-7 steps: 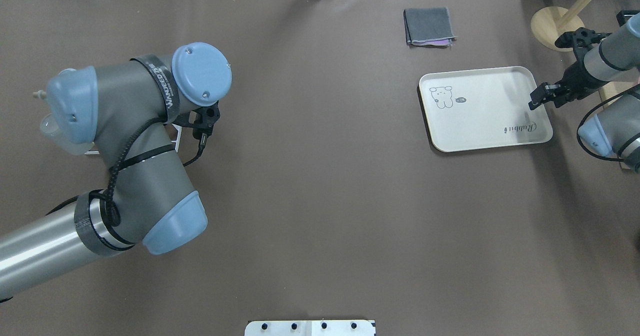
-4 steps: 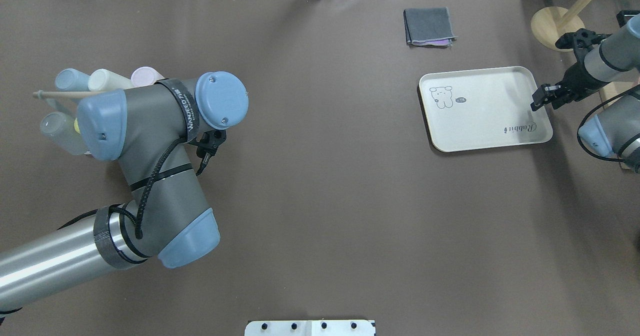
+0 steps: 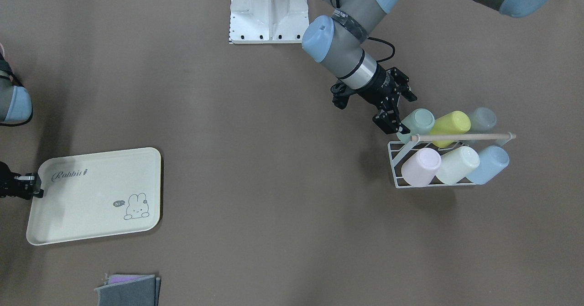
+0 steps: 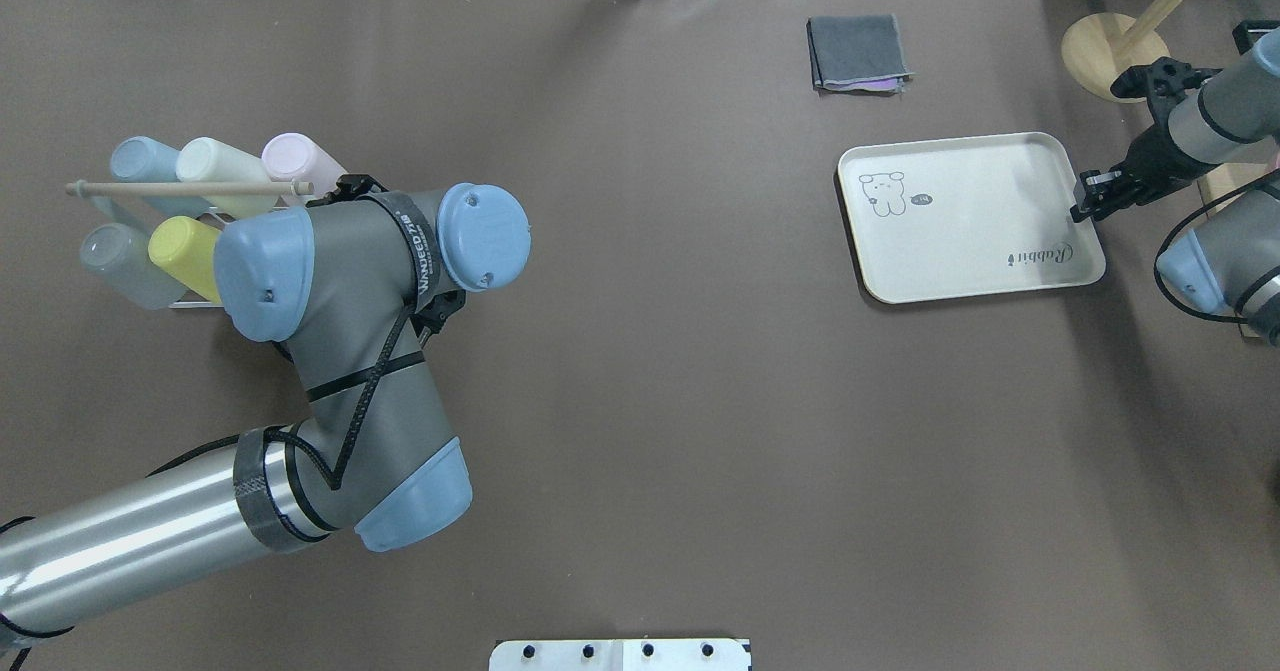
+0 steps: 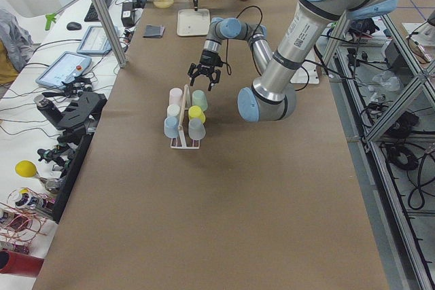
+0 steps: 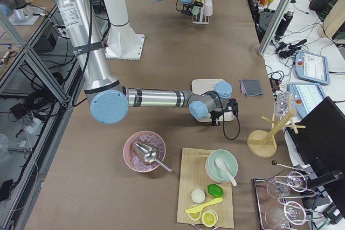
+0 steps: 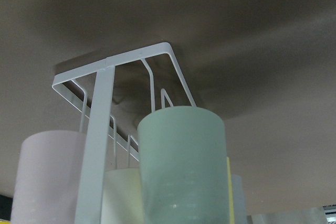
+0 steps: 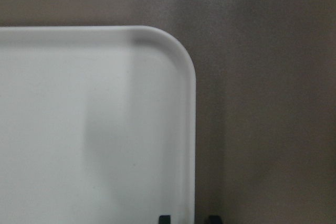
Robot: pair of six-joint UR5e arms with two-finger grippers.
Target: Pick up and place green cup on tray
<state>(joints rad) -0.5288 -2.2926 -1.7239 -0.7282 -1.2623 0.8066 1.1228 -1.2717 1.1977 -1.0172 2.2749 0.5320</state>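
The job is at the reaching stage. The left gripper (image 3: 398,112) hangs right against the green cup (image 3: 417,122) with its jaws spread, and as far as I can see nothing is pinched between them yet. The cup sits in a white wire rack (image 3: 396,169) on the robot's left. It has the end slot of the row on the robot's side, just beside a yellow cup (image 3: 449,124) and partly under the rack's wooden bar (image 3: 461,137). It looks to be upended over a prong, mouth down into the rack and closed base up. Its long axis runs steeply upward and leans a little away from the bar, toward the gripper. To my eye, the next move is to bring the jaws either side of the cup's wall and close them. The cup should then be drawn off along its own lean, so it clears the prong and the bar without knocking the yellow cup. The tray (image 3: 91,192) lies well apart across the table, bare. The right gripper (image 4: 1085,203) rests at the tray's rim, its fingertips (image 8: 164,217) apart and astride the edge, holding nothing.
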